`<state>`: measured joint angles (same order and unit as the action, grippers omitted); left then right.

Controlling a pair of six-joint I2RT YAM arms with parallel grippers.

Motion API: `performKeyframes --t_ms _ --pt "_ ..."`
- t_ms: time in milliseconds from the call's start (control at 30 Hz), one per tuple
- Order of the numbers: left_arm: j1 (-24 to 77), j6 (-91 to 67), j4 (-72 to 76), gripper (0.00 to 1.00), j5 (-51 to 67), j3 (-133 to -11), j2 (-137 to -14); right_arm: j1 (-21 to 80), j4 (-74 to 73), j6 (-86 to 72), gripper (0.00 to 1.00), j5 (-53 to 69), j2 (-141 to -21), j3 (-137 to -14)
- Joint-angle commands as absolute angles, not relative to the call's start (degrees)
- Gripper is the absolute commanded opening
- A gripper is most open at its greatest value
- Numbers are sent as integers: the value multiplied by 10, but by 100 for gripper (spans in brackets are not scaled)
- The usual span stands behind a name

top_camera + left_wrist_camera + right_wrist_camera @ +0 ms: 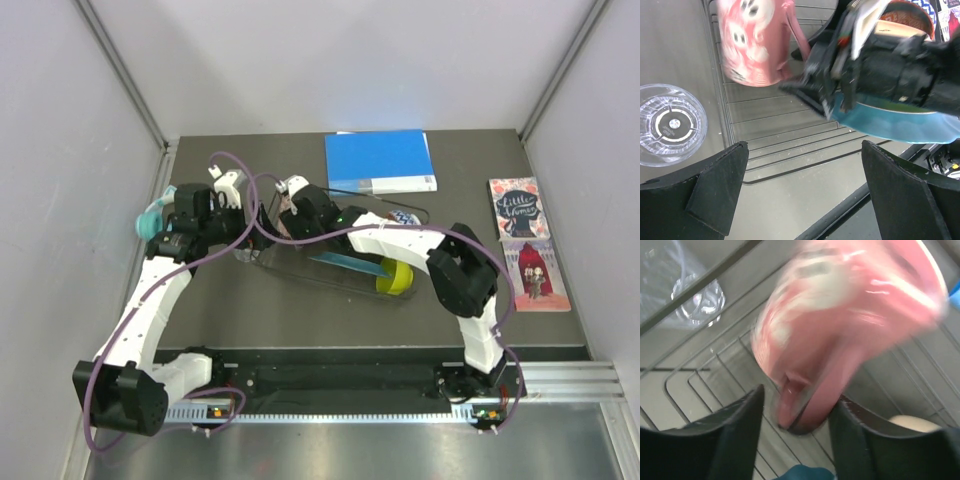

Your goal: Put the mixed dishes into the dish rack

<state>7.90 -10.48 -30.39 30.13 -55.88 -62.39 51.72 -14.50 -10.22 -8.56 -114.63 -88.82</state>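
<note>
The pink mug (755, 40) lies on its side inside the black wire dish rack (770, 145), blurred by motion. My right gripper (796, 432) is open, its jaws standing either side of the mug's (840, 315) handle; the right finger touches the handle and the left one stands clear. My left gripper (805, 185) is open and empty, over the rack's near-left corner. The clear cup (670, 122) stands on the table just outside the rack. The teal scalloped plate (350, 265) and yellow-green bowl (393, 278) sit in the rack (300, 272). The peach plate (905, 15) stands behind the right wrist.
A blue book (380, 160) lies behind the rack. Teal headphones (150, 220) sit by the left wall. Two picture books (528, 245) lie at the right. Both arms crowd the rack's left end, grippers (225, 190) (295, 195) close together.
</note>
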Motion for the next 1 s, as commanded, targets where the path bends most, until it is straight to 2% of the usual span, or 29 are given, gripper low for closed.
performKeyframes --t_ms 0,167,233,467,667,800,867,967 --pt "76 -100 -284 99 301 -571 -612 521 -256 -91 61 -64 -1173 -888" --pt "75 -103 -275 99 304 -566 -611 519 -268 -87 66 -77 -1159 -899" --pt "75 -104 -275 99 304 -567 -612 519 -275 -86 71 -79 -1160 -909" --pt "73 -109 -272 99 307 -568 -613 510 -310 -76 71 -83 -1160 -966" --pt "72 -112 -270 99 308 -562 -607 486 -330 -76 58 -53 -1182 -1011" --pt "72 -109 -272 99 307 -560 -603 477 -336 -73 40 -25 -1201 -1030" --pt "72 -109 -270 99 308 -558 -603 475 -346 -69 39 -4 -1214 -1048" --pt "72 -110 -269 99 310 -557 -603 466 -359 -71 32 29 -1227 -1071"
